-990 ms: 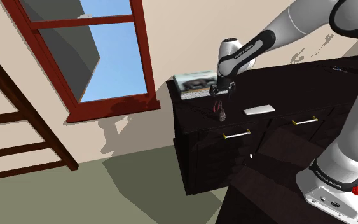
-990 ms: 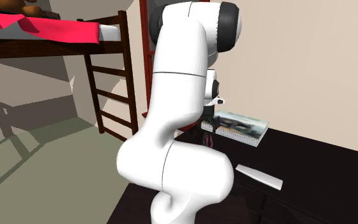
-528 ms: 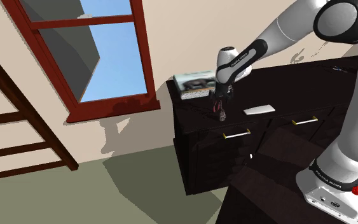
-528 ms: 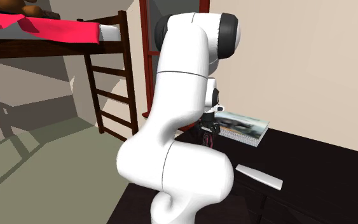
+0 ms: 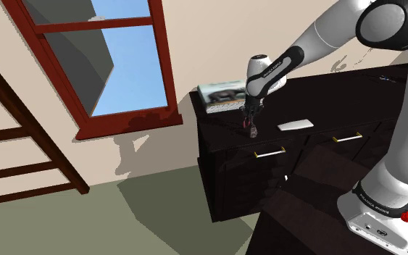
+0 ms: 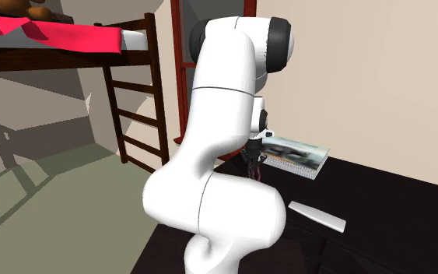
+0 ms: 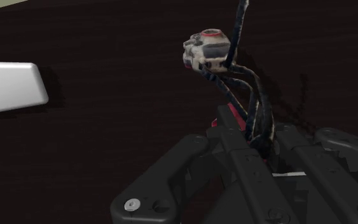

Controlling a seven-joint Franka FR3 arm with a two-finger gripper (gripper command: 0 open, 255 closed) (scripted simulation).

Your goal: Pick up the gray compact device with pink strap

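Observation:
A small grey compact device (image 7: 207, 51) lies on the dark cabinet top (image 7: 107, 127), and its dark cords with a bit of pink strap (image 7: 238, 116) run back between my fingers. My gripper (image 7: 260, 143) is shut on those strap cords, just behind the device body. From the shoulder camera the gripper (image 5: 251, 130) points down at the cabinet's near-left part, in front of the book. The second exterior view has the gripper (image 6: 254, 167) partly hidden behind my white arm (image 6: 217, 156).
A book (image 5: 220, 96) lies at the cabinet's back corner by the wall. A flat white slab (image 5: 296, 124) (image 7: 9, 87) rests beside the gripper. The dark cabinet (image 5: 325, 101) has drawers with metal handles. A red-framed window (image 5: 108, 58) and a wooden ladder (image 6: 135, 101) stand beyond.
The gripper came down onto the device and its fingers went from open to shut around the strap cords.

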